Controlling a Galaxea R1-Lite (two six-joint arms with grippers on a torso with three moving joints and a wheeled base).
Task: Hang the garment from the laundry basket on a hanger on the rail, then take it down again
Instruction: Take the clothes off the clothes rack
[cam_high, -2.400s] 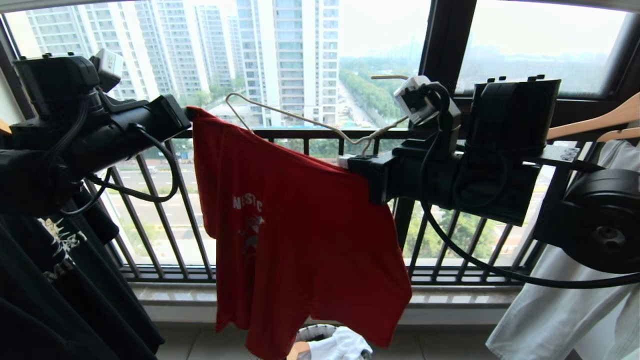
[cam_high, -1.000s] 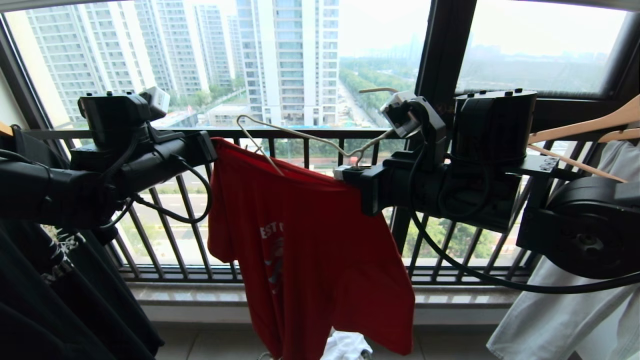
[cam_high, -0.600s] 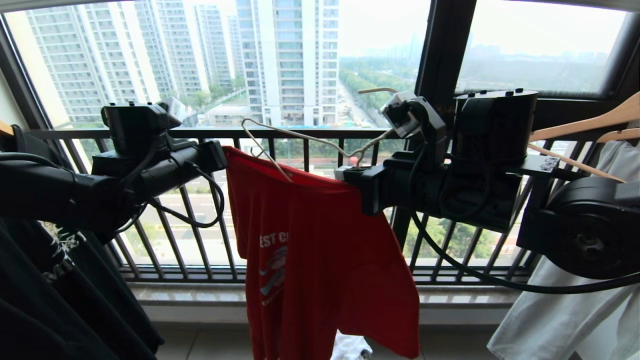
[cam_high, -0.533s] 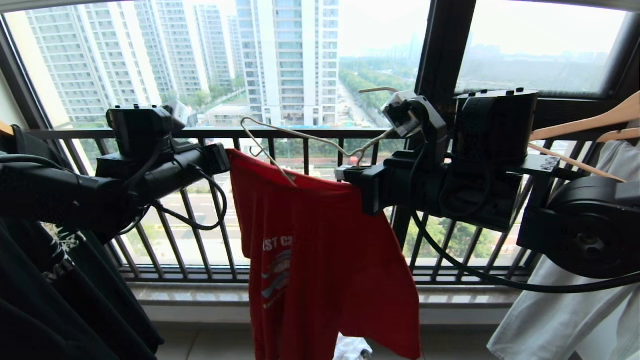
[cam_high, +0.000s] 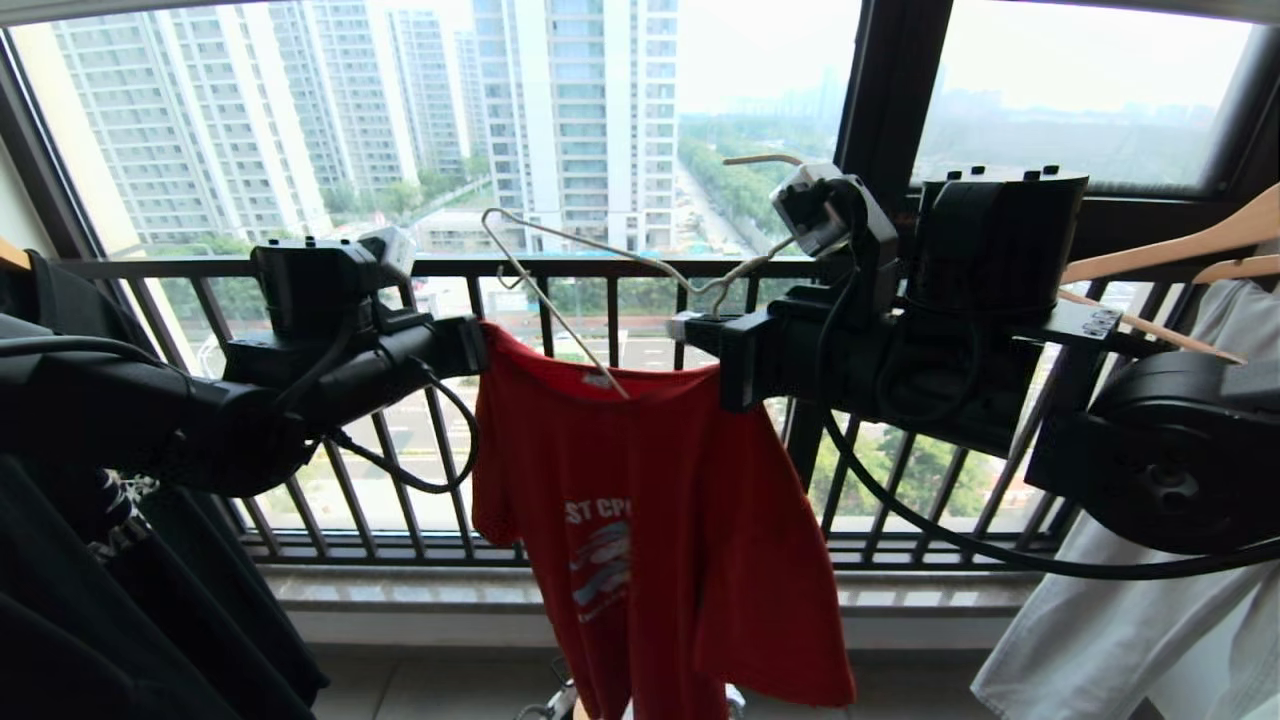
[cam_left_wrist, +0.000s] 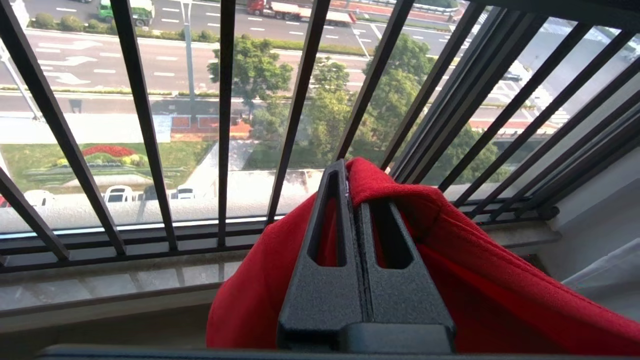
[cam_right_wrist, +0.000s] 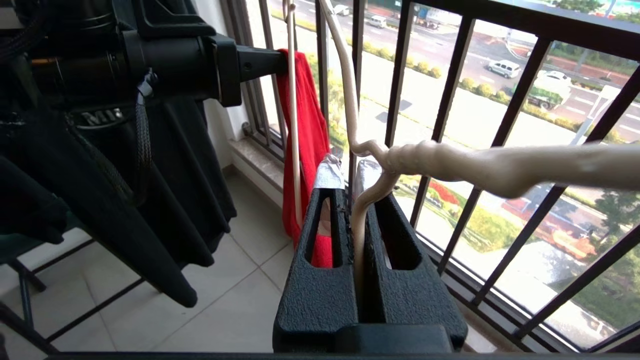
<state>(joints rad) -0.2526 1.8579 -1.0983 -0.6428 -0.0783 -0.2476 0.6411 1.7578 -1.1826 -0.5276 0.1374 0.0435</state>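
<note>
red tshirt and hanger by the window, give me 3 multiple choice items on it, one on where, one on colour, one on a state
1. Where is the red T-shirt?
A. folded on the floor
B. hanging between the two hands, in front of the window railing
C. draped over a wooden hanger

2. What colour is the wire hanger?
A. white
B. black
C. blue

3. What is the state of the right hand?
A. wide open and empty
B. shut on red cloth only
C. shut on the hanger's wire

Answers:
1 B, the head view shows the shirt hanging from the left hand on one side and the hanger on the other, the railing behind.
2 A, pale wire against the buildings.
3 C, the right wrist view shows wire pinched between closed fingers.
</note>
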